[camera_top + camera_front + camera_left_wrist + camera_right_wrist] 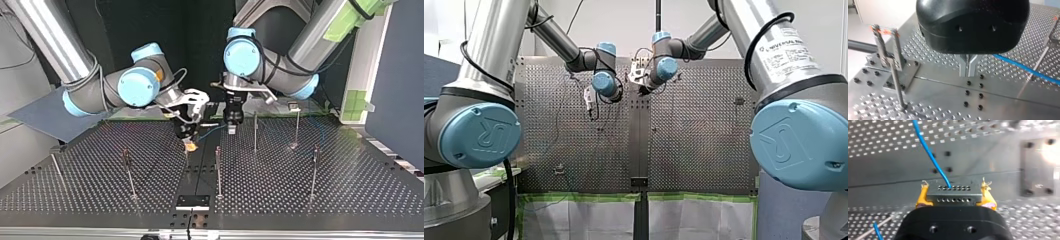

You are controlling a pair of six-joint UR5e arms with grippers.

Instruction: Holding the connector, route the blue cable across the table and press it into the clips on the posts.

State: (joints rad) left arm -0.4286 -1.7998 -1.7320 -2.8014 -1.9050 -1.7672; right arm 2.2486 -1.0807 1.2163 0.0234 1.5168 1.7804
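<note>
The right gripper (954,195) is clamped on the connector (954,191), a metal block with rows of small holes, held between the yellow pads (922,195). The blue cable (929,151) leaves the connector's far face and runs away over the perforated table (885,135). The left gripper (968,71) has its metal fingers (964,66) pressed together, with the tips pointing down just above the table's plain centre strip. The cable passes just beside them; whether it is pinched there cannot be told. In the top view both arms come down with wrists bent toward the table. The two grippers are near each other at its middle, the right one tilted and the left one vertical. Only that view shows the upright posts (218,170) spread across the table. Only the left wrist view shows a clip (885,48) on a post close up. The front view shows both arms reaching far across the table.
</note>
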